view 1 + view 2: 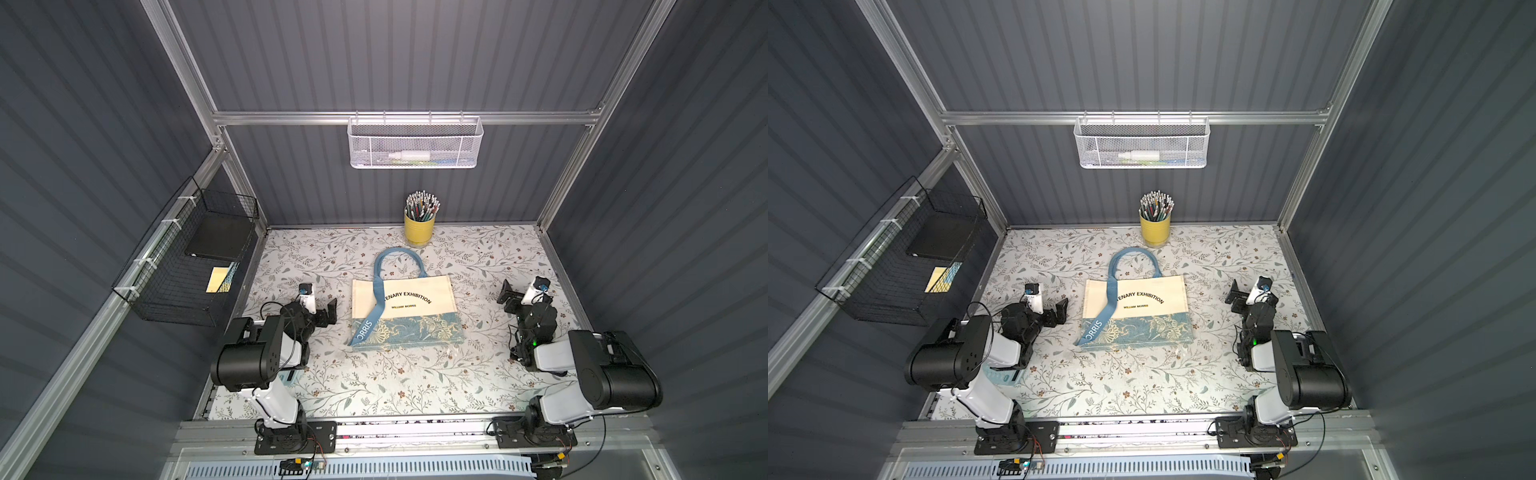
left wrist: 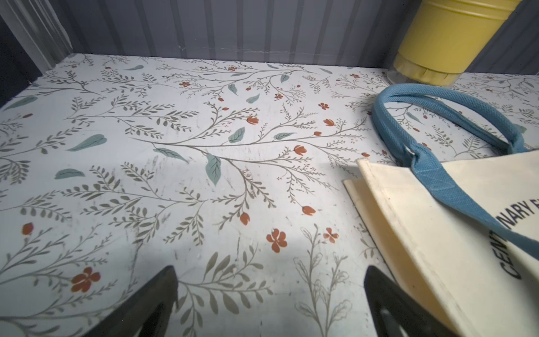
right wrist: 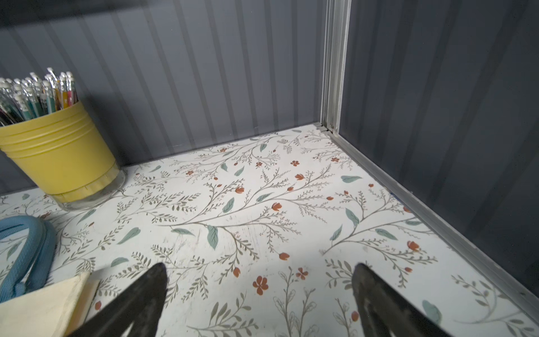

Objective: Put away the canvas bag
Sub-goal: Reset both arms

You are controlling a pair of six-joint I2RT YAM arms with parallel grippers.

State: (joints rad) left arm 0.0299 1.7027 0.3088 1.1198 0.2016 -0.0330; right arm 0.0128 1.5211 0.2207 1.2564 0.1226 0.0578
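Left gripper point(image 2: 269, 271) gapes beside canvas bag point(image 2: 431, 221), side fold unseen overhead.

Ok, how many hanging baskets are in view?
2. A white mesh basket hangs on the back rail above the yellow pencil cup; a black wire basket hangs on the left side rail.

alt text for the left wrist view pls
A cream canvas bag with blue handles lies flat on the floral table, just beside the open left gripper, which holds nothing. A yellow cup stands behind the handles at the grey back wall.
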